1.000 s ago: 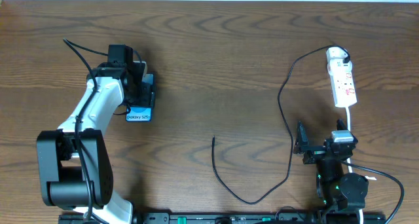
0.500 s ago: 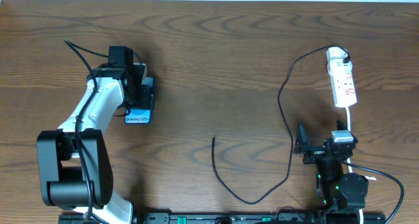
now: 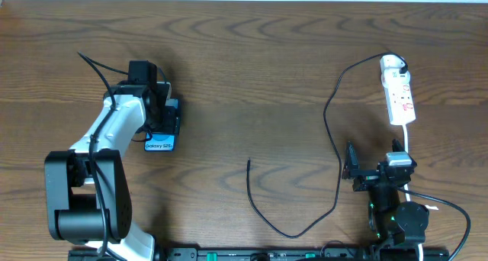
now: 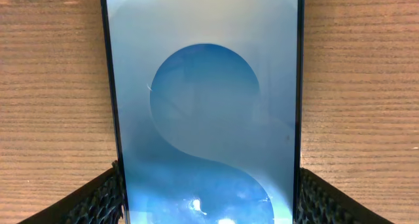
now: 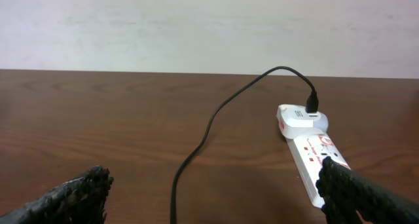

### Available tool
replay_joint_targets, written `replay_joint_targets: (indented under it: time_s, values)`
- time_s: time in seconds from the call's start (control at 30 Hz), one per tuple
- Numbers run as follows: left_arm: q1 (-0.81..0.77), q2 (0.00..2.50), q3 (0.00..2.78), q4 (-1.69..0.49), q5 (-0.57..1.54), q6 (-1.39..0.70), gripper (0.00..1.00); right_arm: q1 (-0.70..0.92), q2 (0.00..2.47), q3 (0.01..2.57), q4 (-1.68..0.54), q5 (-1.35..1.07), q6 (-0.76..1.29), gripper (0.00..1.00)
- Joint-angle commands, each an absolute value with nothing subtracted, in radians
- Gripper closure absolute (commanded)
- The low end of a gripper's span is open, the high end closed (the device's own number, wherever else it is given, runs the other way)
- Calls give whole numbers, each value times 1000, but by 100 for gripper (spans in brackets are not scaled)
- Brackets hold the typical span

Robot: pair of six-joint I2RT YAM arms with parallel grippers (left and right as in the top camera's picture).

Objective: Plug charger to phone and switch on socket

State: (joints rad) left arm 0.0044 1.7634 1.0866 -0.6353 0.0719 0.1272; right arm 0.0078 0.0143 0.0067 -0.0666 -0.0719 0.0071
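From above, my left fingers (image 3: 171, 117) sit over the phone (image 3: 159, 143) on the left of the table (image 3: 252, 70), with only the phone's labelled end showing. The charger (image 3: 248, 177) trails from the socket (image 3: 398, 93) at far right to a free plug mid-table, well apart from the phone, so I judge the two must be brought together.

In the left wrist view, those fingers (image 4: 98, 199) pinch the phone's (image 4: 203, 106) long edges, screen up.

In the right wrist view, my right fingers (image 5: 75, 196) are spread wide and hold nothing. They face the socket (image 5: 308, 145) across dark wood-grain table, with a pale bare wall (image 5: 196, 27) behind.
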Motion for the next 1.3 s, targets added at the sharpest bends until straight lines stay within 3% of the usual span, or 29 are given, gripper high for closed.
replay_joint_targets:
  time_s: [0.0,1.27]
  values:
    - [5,1736,1074,-627,60,118,93,15,7,5,-70,-78,18,1]
    - [5,1814,979,-501,67,115,93,15,7,5,-70,-78,18,1]
